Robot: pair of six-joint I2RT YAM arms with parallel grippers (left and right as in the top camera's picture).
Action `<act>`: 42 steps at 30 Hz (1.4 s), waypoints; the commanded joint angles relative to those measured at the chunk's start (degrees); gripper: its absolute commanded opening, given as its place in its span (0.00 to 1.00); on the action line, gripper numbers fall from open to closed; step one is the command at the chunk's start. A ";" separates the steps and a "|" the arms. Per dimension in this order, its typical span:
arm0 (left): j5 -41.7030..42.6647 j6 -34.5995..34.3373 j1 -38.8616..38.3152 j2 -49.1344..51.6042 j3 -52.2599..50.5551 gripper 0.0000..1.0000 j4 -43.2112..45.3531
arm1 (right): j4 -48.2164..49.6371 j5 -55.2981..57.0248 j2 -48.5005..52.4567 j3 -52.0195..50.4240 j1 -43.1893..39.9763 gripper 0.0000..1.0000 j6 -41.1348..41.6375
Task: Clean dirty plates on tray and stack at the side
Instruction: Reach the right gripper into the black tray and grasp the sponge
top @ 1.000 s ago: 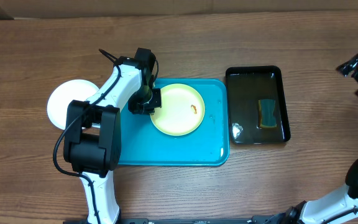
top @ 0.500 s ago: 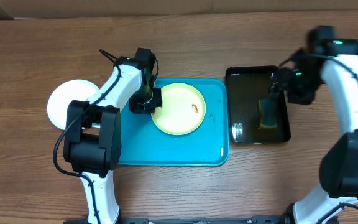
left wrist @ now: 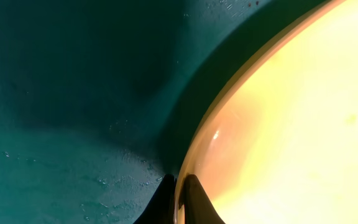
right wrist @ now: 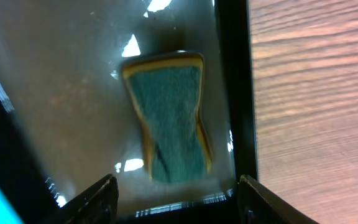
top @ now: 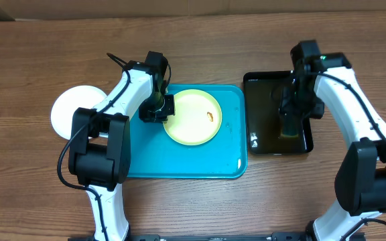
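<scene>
A lime-green-rimmed plate with a small brown smear lies on the turquoise tray. My left gripper is shut on the plate's left rim. In the left wrist view the two dark fingers pinch that rim of the plate just above the tray. A white plate sits on the table left of the tray. My right gripper hangs open over the black basin. A green-and-yellow sponge lies in the water ahead of this gripper, untouched.
The black basin holds shallow water and stands right of the tray. Its right wall runs close to my right finger, with bare wooden table beyond. A cardboard edge lines the back.
My right arm has swung in from the far right edge to above the basin and sponge, its jaws narrowing somewhat. The left gripper and the plate have not moved.
</scene>
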 commanded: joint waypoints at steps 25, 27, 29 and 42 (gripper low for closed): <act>-1.29 -0.09 -0.44 3.54 -2.69 0.05 1.14 | 21.88 -3.45 -0.81 -17.09 -0.09 0.66 -0.37; -1.29 -0.09 -0.44 3.54 -2.69 0.06 1.16 | 20.70 -3.39 -0.81 -15.12 -0.09 0.68 -0.39; -1.29 -0.09 -0.44 3.54 -2.69 0.05 1.16 | 21.40 -2.97 -0.81 -14.49 -0.11 0.78 -0.39; -1.27 0.07 -0.44 3.54 -2.69 0.05 1.36 | 28.17 -1.70 -0.68 -16.76 -0.09 0.86 0.09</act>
